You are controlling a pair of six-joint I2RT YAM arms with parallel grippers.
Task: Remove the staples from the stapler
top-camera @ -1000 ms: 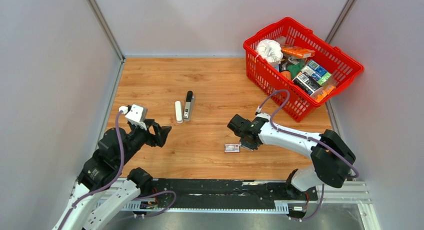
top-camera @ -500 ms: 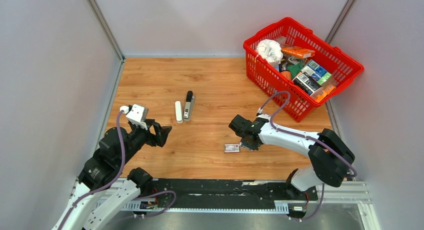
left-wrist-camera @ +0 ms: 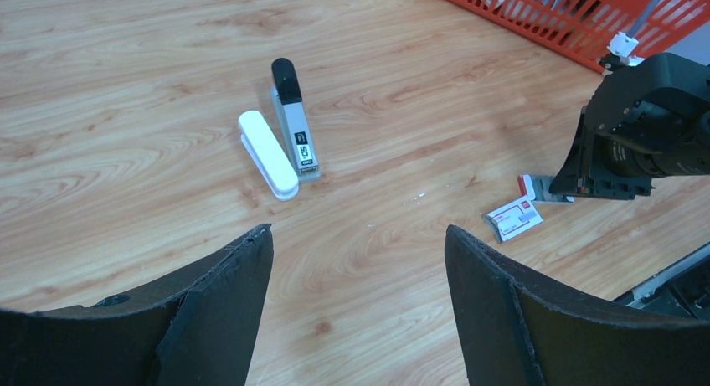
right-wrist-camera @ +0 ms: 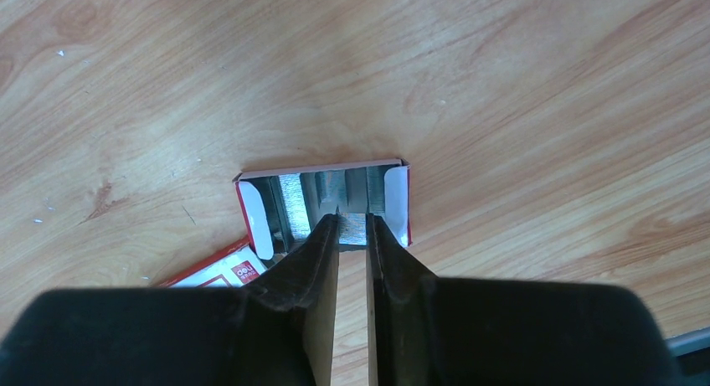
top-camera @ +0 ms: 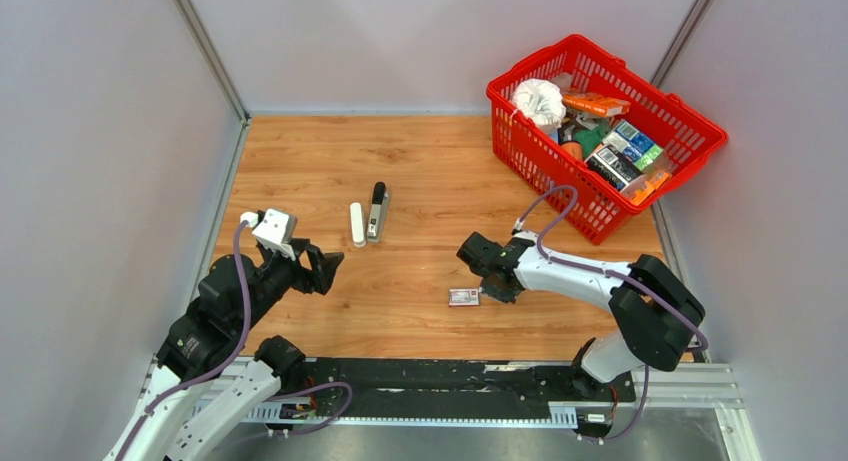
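I had the right gripper (right-wrist-camera: 352,221) down at the small open red-and-white cardboard tray (right-wrist-camera: 322,167), which lay flat on the wooden table (top-camera: 420,161) in front of the right arm. Its two black fingers (right-wrist-camera: 322,252) were drawn close, with only a narrow slit between them. Their tips sat at the tray's near edge, over the middle of its contents.

The staples (right-wrist-camera: 293,198), short silver-grey metal strips, lay packed side by side inside that tray. I could not tell whether the tips were pinching a strip or only resting against the row. A flat red-and-white printed cardboard sleeve (right-wrist-camera: 226,273) lay just beside the tray, to its left in the wrist view.

The stapler (top-camera: 375,219) lay well apart from that gripper, farther up the table and toward the left. It stood in one piece. A separate white object lay alongside its grey metal body with a black end (left-wrist-camera: 297,139). From my views I could not make out whether any strip sat in the magazine.

The left gripper (left-wrist-camera: 358,235) hung above the near left of the table with its fingers spread wide and nothing between them. The stapler lay ahead of it.

A red plastic basket (top-camera: 550,166) full of packaged goods stood at the far right.
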